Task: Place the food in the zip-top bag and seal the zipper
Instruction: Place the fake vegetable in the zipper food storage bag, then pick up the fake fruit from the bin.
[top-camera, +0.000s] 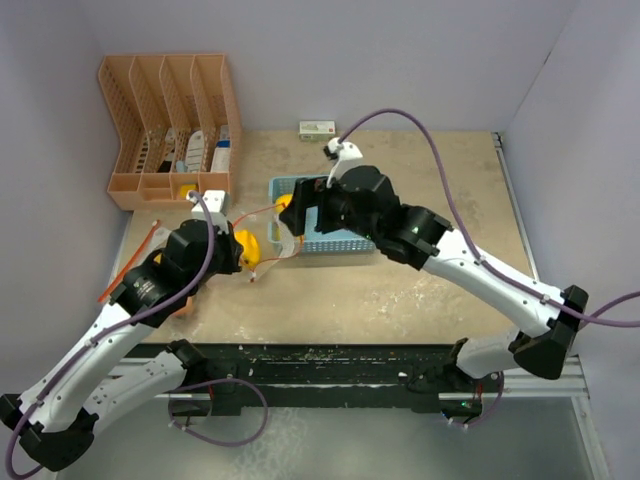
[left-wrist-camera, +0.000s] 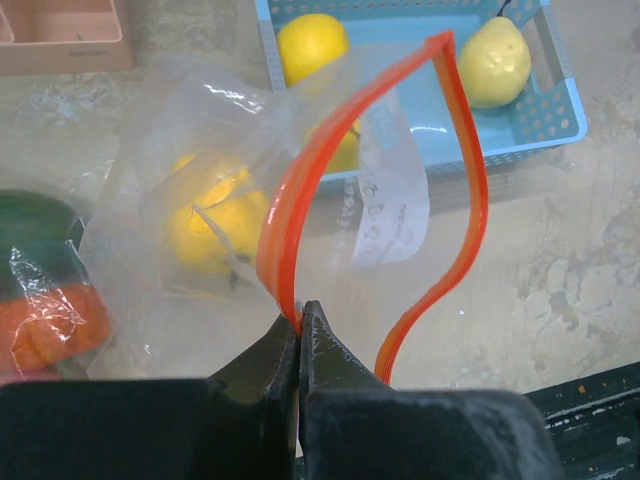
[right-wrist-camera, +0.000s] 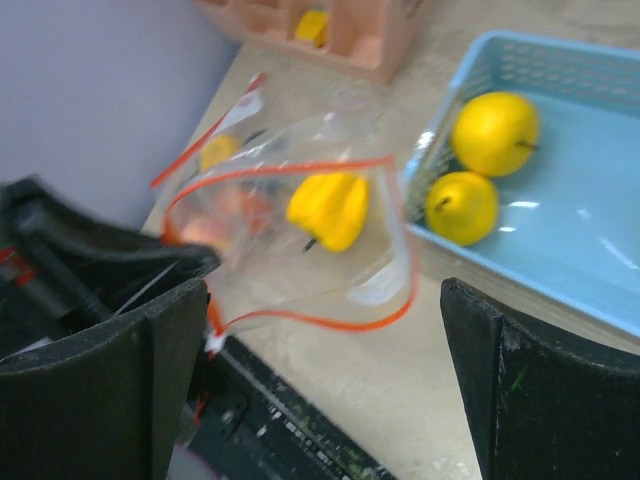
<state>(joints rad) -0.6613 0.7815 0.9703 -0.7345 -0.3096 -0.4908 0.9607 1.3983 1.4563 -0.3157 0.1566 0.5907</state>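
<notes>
A clear zip-top bag (left-wrist-camera: 330, 190) with an orange zipper rim (left-wrist-camera: 470, 180) is held up open above the table, left of the basket. A yellow toy pepper (left-wrist-camera: 215, 225) is inside it, also seen in the right wrist view (right-wrist-camera: 330, 208). My left gripper (left-wrist-camera: 298, 318) is shut on the near end of the zipper rim and shows in the top view (top-camera: 240, 262). Three yellow fruits, two round ones (left-wrist-camera: 312, 45) and a pear (left-wrist-camera: 493, 62), lie in the light-blue basket (left-wrist-camera: 560, 110). My right gripper (right-wrist-camera: 325, 370) is open and empty, above the table between bag and basket (top-camera: 292, 222).
A second clear bag holding green and orange food (left-wrist-camera: 45, 300) lies left of the open bag. An orange slotted organizer (top-camera: 170, 120) stands at the back left. A small white box (top-camera: 318, 128) lies by the back wall. The table's near edge (right-wrist-camera: 290, 430) is close below the bag.
</notes>
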